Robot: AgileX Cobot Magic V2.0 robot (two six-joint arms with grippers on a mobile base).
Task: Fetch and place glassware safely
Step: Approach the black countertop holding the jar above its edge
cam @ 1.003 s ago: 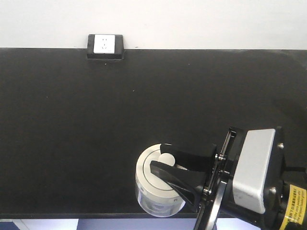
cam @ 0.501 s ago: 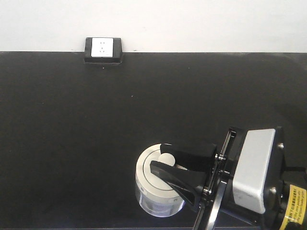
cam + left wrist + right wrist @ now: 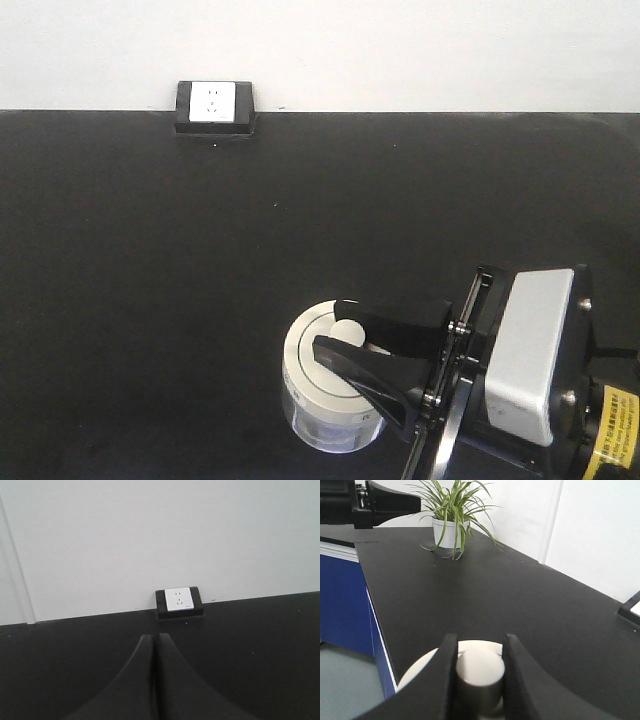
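Note:
The glassware (image 3: pixel 306 352), a squat clear jar with a round cream-white lid, is at the near right of the black table (image 3: pixel 180 260), close to its front edge. My right gripper (image 3: pixel 330 327) reaches in from the right and is shut on the lid's central knob. The right wrist view shows the two black fingers (image 3: pixel 449 655) pressed against both sides of the knob (image 3: pixel 480 667), with the lid (image 3: pixel 420 669) below them. Whether the jar rests on the table cannot be told. My left gripper (image 3: pixel 153 638) is shut on nothing above the table, facing the wall.
A white wall socket in a black box (image 3: pixel 214 104) sits at the table's far edge, also in the left wrist view (image 3: pixel 178 600). A potted plant (image 3: pixel 451 520) stands at the table's far end. The left arm (image 3: pixel 375 502) hangs there. Blue cabinet fronts (image 3: pixel 345 600) lie below the edge.
The wall socket and the table's far edge have slid slightly lower in the front view, and the table's front edge has left the frame. Gripper and jar keep their place.

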